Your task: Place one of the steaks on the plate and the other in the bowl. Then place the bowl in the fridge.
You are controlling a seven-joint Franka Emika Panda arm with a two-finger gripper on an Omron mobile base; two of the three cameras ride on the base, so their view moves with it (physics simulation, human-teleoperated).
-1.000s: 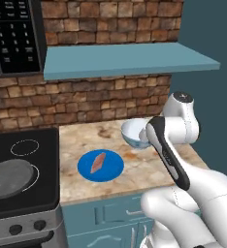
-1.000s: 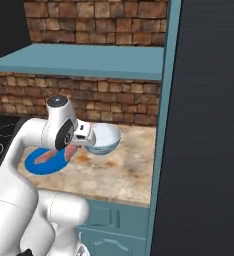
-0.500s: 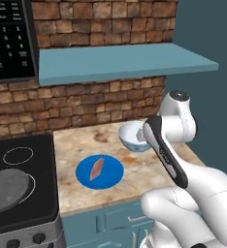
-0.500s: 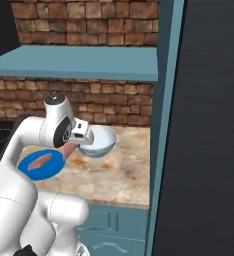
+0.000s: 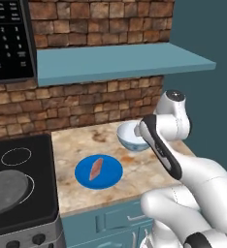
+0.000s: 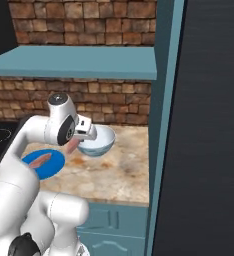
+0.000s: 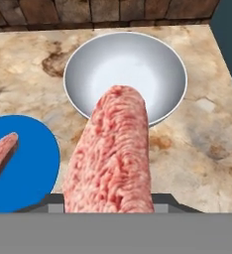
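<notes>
Brick wall and a teal shelf back the marbled worktop (image 5: 81,186). My claw (image 6: 75,145) grips one steak (image 7: 113,158), hanging over the worktop just short of the bowl (image 7: 125,74), which stands empty beside the plate (image 5: 110,175). A second steak (image 5: 96,168) lies on that plate. At my right stands the fridge (image 6: 209,125), door shut.

wall: brown brick (image 5: 101,104)
shelf: teal (image 5: 120,60)
counter: mottled beige stone (image 5: 81,145)
cabinets: teal (image 6: 121,225)
</notes>
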